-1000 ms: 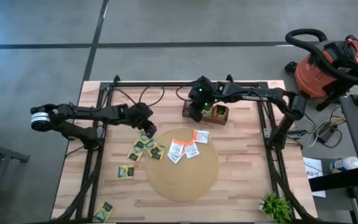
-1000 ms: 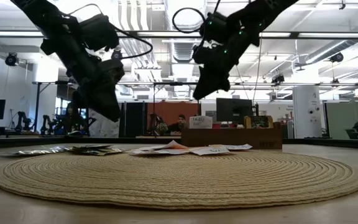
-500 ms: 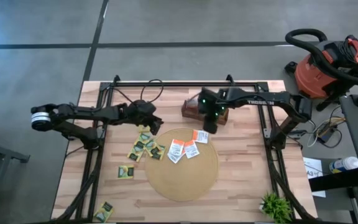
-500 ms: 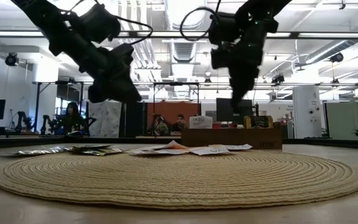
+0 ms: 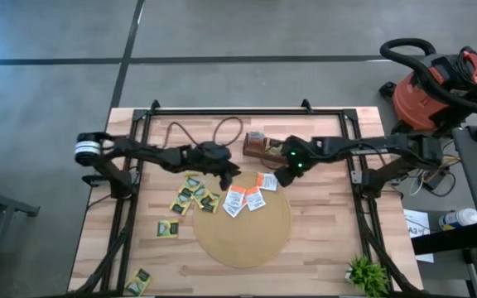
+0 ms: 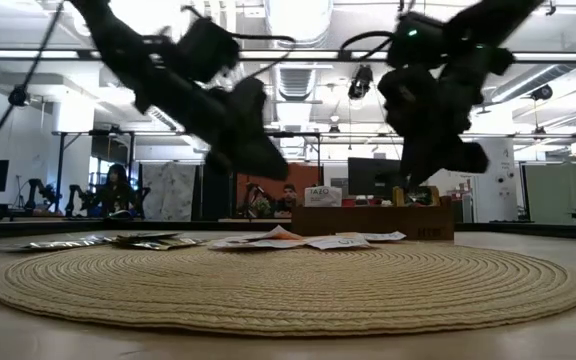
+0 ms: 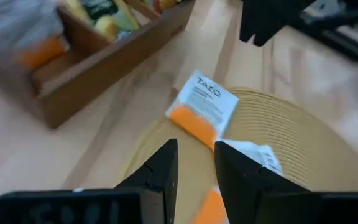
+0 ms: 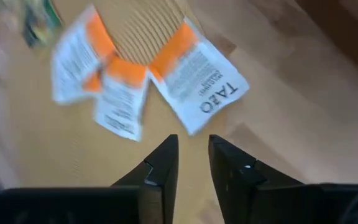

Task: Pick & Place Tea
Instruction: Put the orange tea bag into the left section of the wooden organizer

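Four orange-and-white tea sachets point(image 5: 266, 180) point(image 5: 235, 200) point(image 5: 253, 199) lie on the back of the round mat point(image 5: 240, 228). Several yellow-green sachets point(image 5: 193, 194) lie on the table to its left. My left gripper point(image 5: 232, 171) hovers by the mat's back-left rim. Its wrist view shows its fingers point(image 7: 160, 171) a little apart with nothing between them, and a TAZO sachet point(image 7: 202, 109) just ahead. My right gripper point(image 5: 281, 178) hangs beside the rightmost orange sachet point(image 8: 197, 78), its narrow gap point(image 8: 192, 146) also empty.
The brown wooden compartment box point(image 5: 259, 147) stands just behind both grippers and holds more sachets point(image 7: 101, 15). Two loose yellow-green sachets point(image 5: 168, 228) point(image 5: 139, 281) lie toward the front left. A small plant point(image 5: 367, 273) sits at the front right corner. A red vacuum point(image 5: 433, 87) stands off the table.
The left arm has swung toward the middle. The left gripper moved right from above the yellow-green sachets to the mat's rim. The right gripper left the box and came down by the orange sachets.
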`<state>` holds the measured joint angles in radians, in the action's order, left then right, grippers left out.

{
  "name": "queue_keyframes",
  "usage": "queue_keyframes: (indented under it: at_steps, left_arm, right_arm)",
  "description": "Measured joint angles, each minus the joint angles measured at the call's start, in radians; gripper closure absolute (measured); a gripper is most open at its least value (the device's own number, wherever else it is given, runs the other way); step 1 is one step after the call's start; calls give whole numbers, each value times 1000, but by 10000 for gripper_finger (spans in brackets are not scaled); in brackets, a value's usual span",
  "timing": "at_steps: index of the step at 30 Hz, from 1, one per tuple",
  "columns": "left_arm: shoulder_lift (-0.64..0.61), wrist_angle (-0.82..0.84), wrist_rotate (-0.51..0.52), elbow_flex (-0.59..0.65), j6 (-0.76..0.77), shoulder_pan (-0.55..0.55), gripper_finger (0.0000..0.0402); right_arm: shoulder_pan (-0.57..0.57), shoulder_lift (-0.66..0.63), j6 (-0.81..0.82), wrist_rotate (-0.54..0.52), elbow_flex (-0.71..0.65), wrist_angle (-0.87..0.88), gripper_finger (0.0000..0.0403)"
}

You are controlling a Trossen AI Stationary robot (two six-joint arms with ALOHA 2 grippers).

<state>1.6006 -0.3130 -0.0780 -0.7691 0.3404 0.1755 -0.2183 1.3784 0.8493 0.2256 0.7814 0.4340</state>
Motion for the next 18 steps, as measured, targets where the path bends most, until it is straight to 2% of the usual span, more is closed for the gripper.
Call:
queue_keyframes:
  at_steps: [6,10,15,18]
  left_arm:
    - [188,8,-61,-194,-167,1,303]
    - [296,128,-139,-331,-250,1,303]
    - [385,322,-146,-463,-328,2,303]
    - [418,363,-146,-509,-371,2,303]
  right_arm:
    - [12,-118,297,-13,-193,-213,280]
    - [52,-119,433,-52,-273,-360,252]
    - [96,-85,497,-170,-308,-437,231]
    - [97,-54,489,-177,-307,-450,226]
